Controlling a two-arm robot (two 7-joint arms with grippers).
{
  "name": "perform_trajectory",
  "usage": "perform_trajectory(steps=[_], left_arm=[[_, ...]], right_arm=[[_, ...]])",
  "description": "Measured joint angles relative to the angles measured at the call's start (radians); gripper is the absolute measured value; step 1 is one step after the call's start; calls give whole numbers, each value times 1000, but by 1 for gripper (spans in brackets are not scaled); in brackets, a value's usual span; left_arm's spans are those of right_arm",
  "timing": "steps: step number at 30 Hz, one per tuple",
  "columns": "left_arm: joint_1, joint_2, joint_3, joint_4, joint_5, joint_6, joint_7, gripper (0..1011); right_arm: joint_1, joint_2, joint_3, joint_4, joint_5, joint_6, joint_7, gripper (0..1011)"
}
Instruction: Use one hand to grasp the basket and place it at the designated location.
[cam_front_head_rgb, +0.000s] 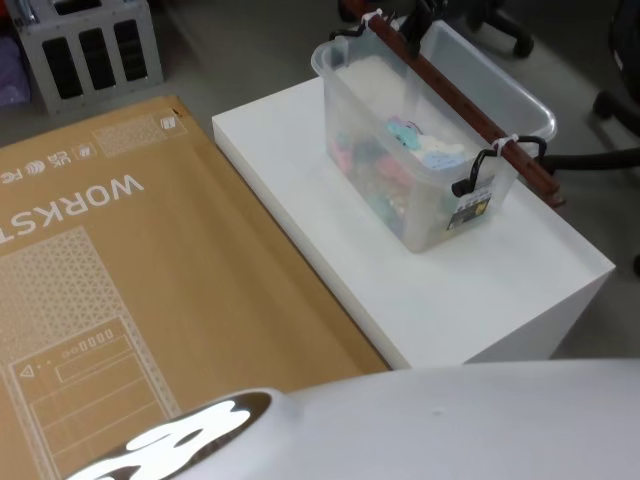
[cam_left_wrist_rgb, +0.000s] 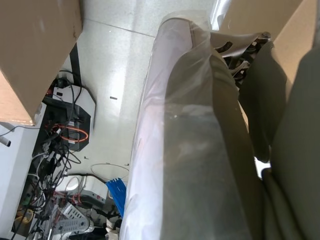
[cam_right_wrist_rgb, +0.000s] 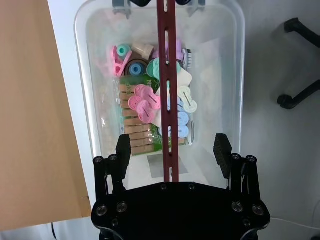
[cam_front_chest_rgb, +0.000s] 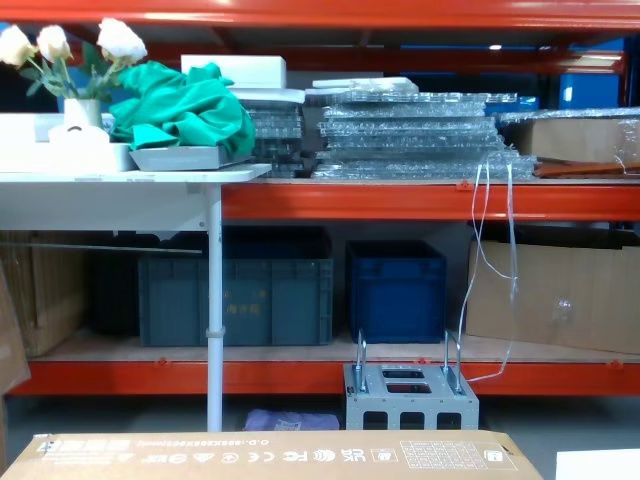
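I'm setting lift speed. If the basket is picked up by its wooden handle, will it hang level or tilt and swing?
The basket probably swings a little, since its wooden handle is only zip-tied at the ends. The pegs look light, so the load seems modest. The right gripper, open, straddles the bar near one end, so an off-centre grasp may tilt it.

A pale, plastic-wrapped curved surface (cam_left_wrist_rgb: 185, 150) runs close across the frame. Beyond it lies speckled floor (cam_left_wrist_rgb: 117, 60), a tangle of cables (cam_left_wrist_rgb: 55, 165), and a cardboard box corner (cam_left_wrist_rgb: 35, 55).

right hand (cam_right_wrist_rgb: 172, 150) black, fingers (cam_right_wrist_rgb: 123, 150) spread wide, pointing downward
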Motion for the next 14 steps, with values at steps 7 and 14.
perform_trajectory(steps=[7, 14], left_arm=[[0, 0, 0, 0, 0, 0, 0, 0], [0, 0, 0, 0, 0, 0, 0, 0]], right_arm=[[13, 0, 16, -8, -10, 6, 16, 1000], [20, 8, 28, -24, -14, 13, 29, 1000]])
